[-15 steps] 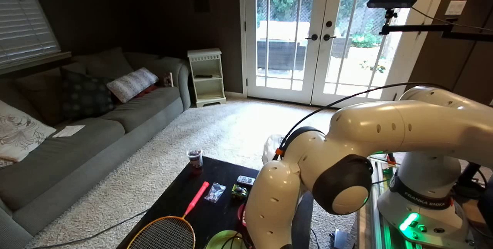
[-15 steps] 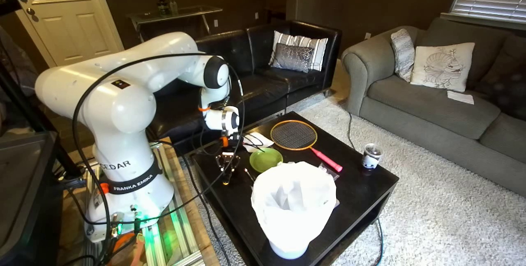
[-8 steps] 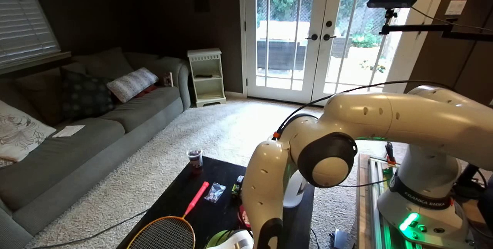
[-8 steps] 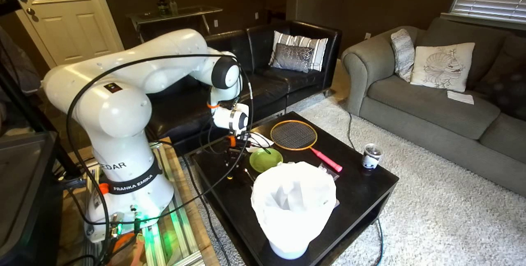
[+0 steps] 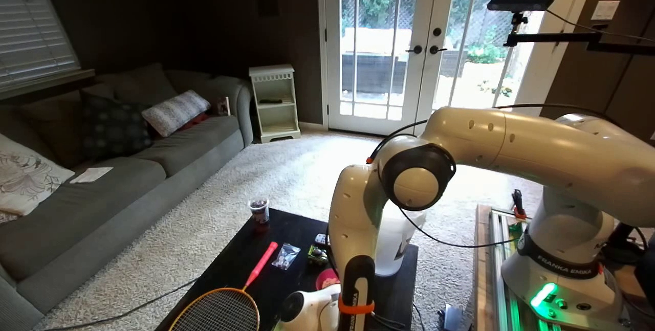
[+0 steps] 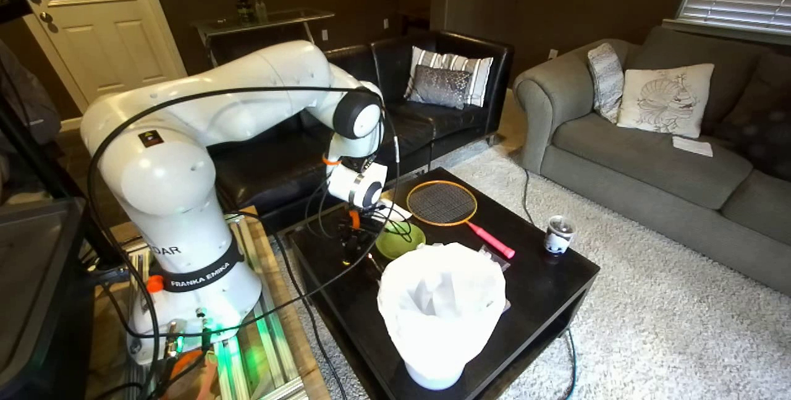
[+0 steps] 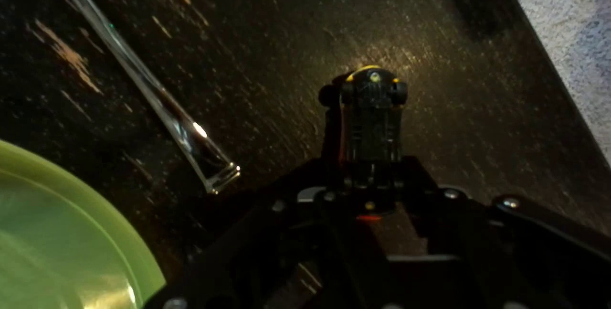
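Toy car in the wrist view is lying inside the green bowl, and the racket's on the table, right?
Not quite. The toy car isn't in the green bowl: the wrist view shows the end effector gripping it, clear of the bowl. The racket is on the table.

Daylight glare through glass doors (image 5: 426, 72) (wrist view dim).

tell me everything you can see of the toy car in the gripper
The toy car shows its black, plastic-looking underside in the wrist view. Dark wheels stand out on either side of its far end, which is partly edged with yellow; a dark reddish strip shows along one flank. Its near end is clamped between the fingers of the gripper, in shadow. It is over the black table; whether it touches the top is unclear, and its roof is hidden.
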Controlling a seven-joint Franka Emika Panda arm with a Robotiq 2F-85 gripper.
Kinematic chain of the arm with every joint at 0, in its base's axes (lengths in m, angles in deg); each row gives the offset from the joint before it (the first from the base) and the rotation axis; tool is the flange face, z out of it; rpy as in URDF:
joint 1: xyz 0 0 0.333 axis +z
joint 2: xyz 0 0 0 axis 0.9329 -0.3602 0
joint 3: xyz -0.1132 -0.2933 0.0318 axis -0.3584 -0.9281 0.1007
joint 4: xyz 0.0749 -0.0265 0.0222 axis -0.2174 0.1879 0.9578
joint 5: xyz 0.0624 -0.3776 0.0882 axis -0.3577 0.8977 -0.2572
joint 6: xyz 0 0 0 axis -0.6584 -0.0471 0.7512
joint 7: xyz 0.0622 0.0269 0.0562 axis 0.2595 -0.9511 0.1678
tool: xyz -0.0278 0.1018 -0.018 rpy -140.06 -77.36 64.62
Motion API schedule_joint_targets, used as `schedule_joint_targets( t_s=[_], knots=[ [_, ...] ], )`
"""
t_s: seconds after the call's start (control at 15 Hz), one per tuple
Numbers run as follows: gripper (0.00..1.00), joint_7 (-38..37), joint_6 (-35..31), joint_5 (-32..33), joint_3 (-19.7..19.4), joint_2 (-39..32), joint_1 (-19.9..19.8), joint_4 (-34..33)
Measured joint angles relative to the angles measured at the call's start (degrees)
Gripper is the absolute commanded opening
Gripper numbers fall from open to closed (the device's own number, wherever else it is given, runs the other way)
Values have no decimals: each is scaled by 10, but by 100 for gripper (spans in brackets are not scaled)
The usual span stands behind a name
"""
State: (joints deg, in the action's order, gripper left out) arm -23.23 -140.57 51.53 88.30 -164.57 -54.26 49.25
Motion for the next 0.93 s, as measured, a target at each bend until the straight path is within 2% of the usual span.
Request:
schedule_joint_targets(
  t_s=[0.47, 0.67, 0.93],
  knots=[
    [9, 45, -240, 0, 42, -12, -76, 83],
    [9, 51, -327, 3, 44, -16, -91, 115],
    [9, 51, -411, 12, 44, -16, -102, 148]
  ],
)
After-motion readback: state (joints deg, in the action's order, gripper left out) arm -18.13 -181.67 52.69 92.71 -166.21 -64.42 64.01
